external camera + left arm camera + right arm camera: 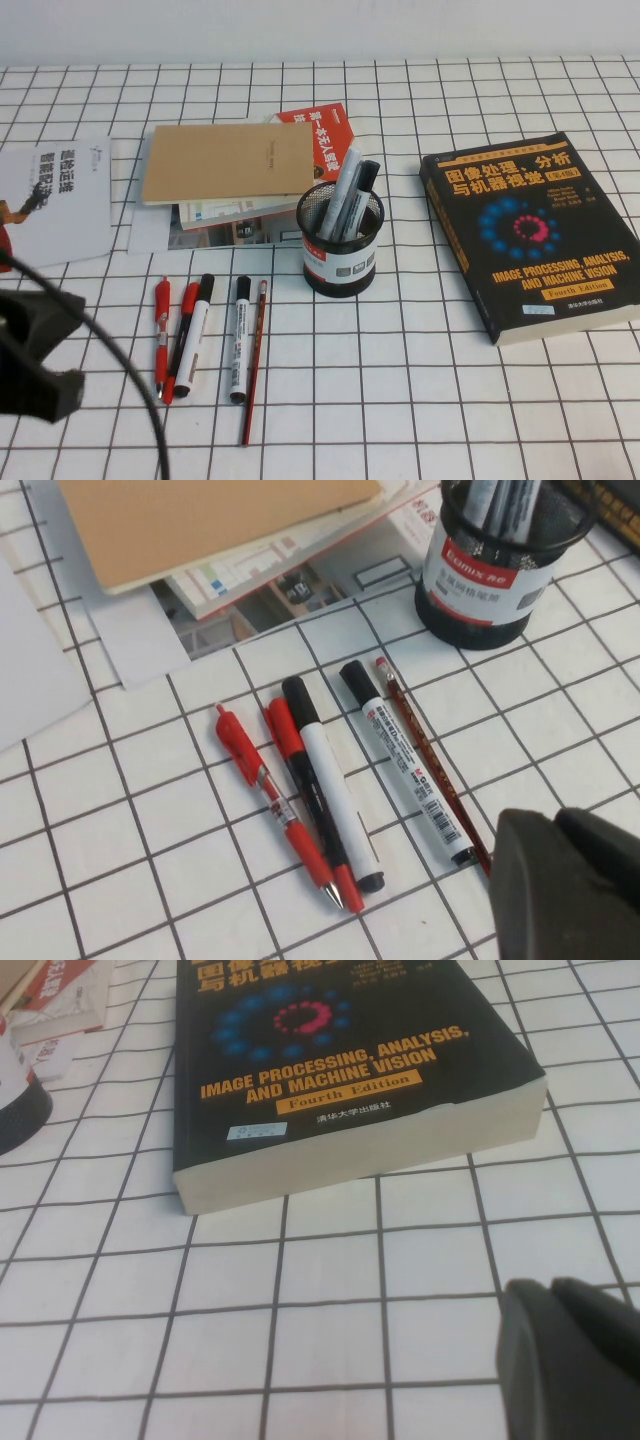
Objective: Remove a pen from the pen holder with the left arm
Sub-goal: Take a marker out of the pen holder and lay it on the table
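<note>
Grid table; L pincer pressed together near pens; R pincer by book, state unclear.

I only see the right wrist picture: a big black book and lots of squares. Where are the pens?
Observer: Dark and grey markers stand in a black mesh pen holder, left of your book.
Operator: My right gripper hangs over the table by the book's near end. Where's the left one?
Observer: The left gripper is shut, hovering at the near-left, beside the loose pens.
Operator: Loose pens?
Observer: Five things lie side by side in front of the holder, one of them a pencil.
</note>
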Robot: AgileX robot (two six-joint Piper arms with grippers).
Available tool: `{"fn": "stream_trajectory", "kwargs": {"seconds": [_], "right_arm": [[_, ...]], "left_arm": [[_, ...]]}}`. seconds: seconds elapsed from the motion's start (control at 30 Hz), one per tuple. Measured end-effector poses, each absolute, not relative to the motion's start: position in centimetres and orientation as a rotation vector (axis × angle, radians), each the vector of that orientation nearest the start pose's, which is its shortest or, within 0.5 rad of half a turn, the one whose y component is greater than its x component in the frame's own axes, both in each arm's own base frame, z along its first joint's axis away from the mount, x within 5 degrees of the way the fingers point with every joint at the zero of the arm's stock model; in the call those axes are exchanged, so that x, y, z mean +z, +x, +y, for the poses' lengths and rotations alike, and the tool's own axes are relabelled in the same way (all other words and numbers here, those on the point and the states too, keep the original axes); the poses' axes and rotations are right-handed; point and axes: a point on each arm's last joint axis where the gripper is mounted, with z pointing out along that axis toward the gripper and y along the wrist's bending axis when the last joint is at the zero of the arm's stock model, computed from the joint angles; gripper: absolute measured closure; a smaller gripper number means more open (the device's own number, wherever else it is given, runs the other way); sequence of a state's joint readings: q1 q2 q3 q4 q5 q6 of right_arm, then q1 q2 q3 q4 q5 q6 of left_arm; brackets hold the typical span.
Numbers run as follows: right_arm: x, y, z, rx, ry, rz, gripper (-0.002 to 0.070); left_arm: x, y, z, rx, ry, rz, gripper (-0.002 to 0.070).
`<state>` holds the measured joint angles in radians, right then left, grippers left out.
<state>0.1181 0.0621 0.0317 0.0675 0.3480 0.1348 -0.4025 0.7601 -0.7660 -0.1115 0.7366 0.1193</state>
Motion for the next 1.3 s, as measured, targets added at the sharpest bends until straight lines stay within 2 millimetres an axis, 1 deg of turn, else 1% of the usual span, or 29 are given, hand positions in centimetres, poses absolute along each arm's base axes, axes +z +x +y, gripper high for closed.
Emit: {"fn": "stream_trajectory", "kwargs": {"seconds": [0.13, 0.2, 0.3, 0.4, 0.6, 0.7, 0.77, 0.83, 0.87, 1.03, 1.13, 1.3], "right_arm": [[16.8, 5.6, 0.9, 0.234, 0.062, 1.931, 0.0692], [16.8, 5.6, 0.9, 0.234, 0.062, 1.931, 0.0692], [16.8, 5.6, 0.9, 0.234, 0.062, 1.931, 0.0692], [16.8, 5.6, 0.9, 0.234, 0.062, 1.931, 0.0692], [16.8, 5.6, 0.9, 0.234, 0.062, 1.931, 0.0692], [16.8, 5.6, 0.9, 0.234, 0.062, 1.931, 0.0693], [16.8, 5.6, 0.9, 0.234, 0.062, 1.931, 0.0692], [16.8, 5.6, 0.9, 0.234, 0.062, 1.931, 0.0692], [16.8, 5.6, 0.9, 0.234, 0.062, 1.931, 0.0692], [16.8, 5.6, 0.9, 0.234, 0.062, 1.931, 0.0692], [16.8, 5.6, 0.9, 0.234, 0.062, 1.931, 0.0692], [16.8, 5.6, 0.9, 0.234, 0.062, 1.931, 0.0692]], "left_arm": [[33.7, 10.2, -5.2, -0.295, 0.526, 2.136, 0.0674], [33.5, 9.2, -4.8, -0.295, 0.540, 2.170, 0.0675], [32.9, 8.4, -4.5, -0.290, 0.564, 2.242, 0.0675], [32.5, 8.2, -4.2, -0.257, 0.585, 2.288, 0.0675], [32.0, 8.0, -3.2, -0.103, 0.629, 2.361, 0.0675], [31.1, 7.9, -3.0, -0.073, 0.639, 2.382, 0.0675], [30.5, 7.8, -2.9, -0.072, 0.634, 2.356, 0.0675], [29.2, 7.7, -2.9, -0.080, 0.623, 2.286, 0.0675], [28.8, 7.6, -2.9, -0.089, 0.609, 2.227, 0.0675], [25.3, 6.8, -2.5, -0.102, 0.555, 1.958, 0.0675], [22.8, 6.0, -1.9, -0.082, 0.503, 1.867, 0.0675], [20.1, 5.0, -0.9, -0.024, 0.335, 1.807, 0.0675]]}}
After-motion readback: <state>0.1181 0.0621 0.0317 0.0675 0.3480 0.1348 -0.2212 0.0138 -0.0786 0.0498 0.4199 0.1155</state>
